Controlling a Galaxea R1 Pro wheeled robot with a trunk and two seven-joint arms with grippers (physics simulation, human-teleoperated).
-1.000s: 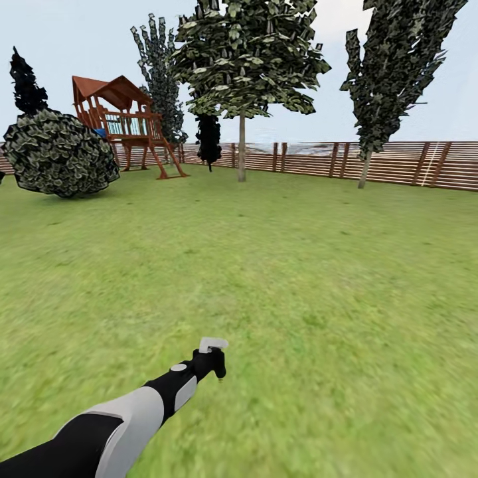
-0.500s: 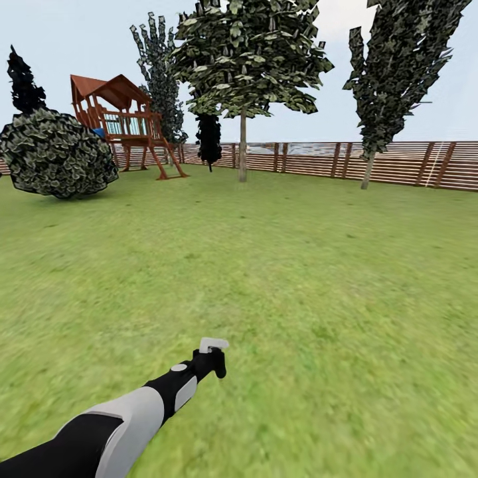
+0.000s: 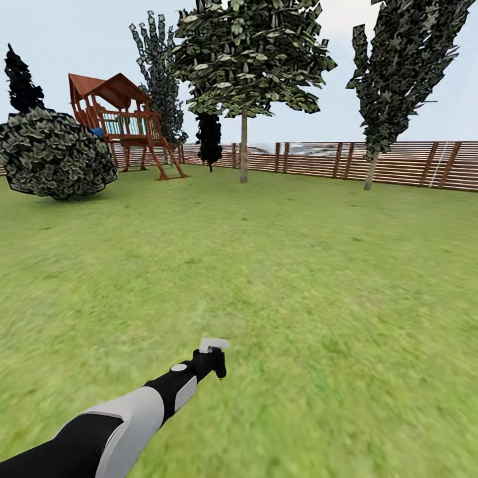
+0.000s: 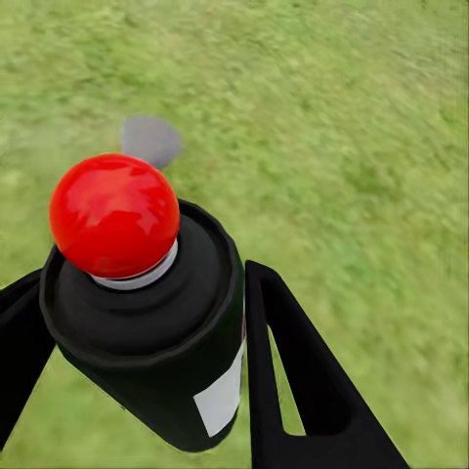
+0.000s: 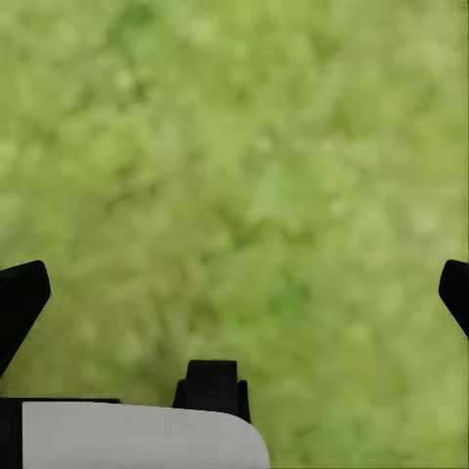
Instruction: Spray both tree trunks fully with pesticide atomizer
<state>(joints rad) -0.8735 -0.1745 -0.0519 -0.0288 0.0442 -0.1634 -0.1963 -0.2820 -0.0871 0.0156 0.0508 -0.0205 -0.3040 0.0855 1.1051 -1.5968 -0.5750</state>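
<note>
The playset (image 3: 123, 123) stands far left before the fence (image 3: 372, 162), a bush (image 3: 56, 153) left of it. 2 trees (image 3: 243, 149) (image 3: 372, 166) stand further right on the lawn (image 3: 299, 265).

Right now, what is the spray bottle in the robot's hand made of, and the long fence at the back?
The pesticide atomizer, held by the left gripper, looks like smooth matte black plastic or metal, with a glossy red ball on top that catches the light. The fence looks like brown wood: thin flat slats between darker posts.
</note>
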